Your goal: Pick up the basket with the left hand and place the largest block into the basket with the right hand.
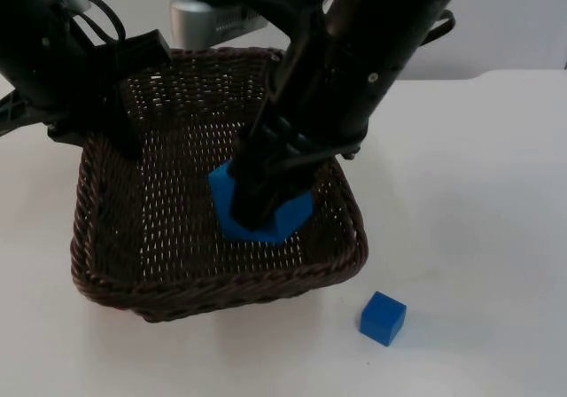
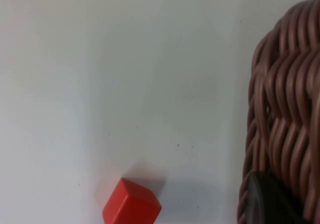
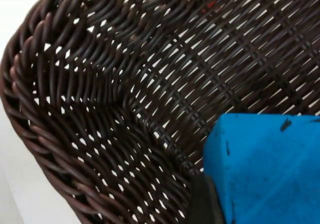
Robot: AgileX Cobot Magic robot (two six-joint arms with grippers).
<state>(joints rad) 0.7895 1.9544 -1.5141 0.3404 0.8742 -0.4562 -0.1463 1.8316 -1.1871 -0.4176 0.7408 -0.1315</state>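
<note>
A dark brown wicker basket (image 1: 221,286) sits at the left middle of the table in the top view. My left gripper (image 1: 120,136) is shut on its rear left rim; the left wrist view shows the woven rim (image 2: 285,109) against a black fingertip (image 2: 265,201). My right gripper (image 1: 257,204) reaches down into the basket, shut on the large blue block (image 1: 285,224), which is low over the basket floor. In the right wrist view the block (image 3: 265,169) sits beside a black fingertip (image 3: 202,204), with the basket wall (image 3: 60,99) behind it.
A small blue cube (image 1: 383,317) lies on the white table in front of the basket's right corner. A red cube (image 2: 131,206) lies on the table outside the basket, by the left gripper. The silver device (image 1: 204,18) above the basket is part of my right arm.
</note>
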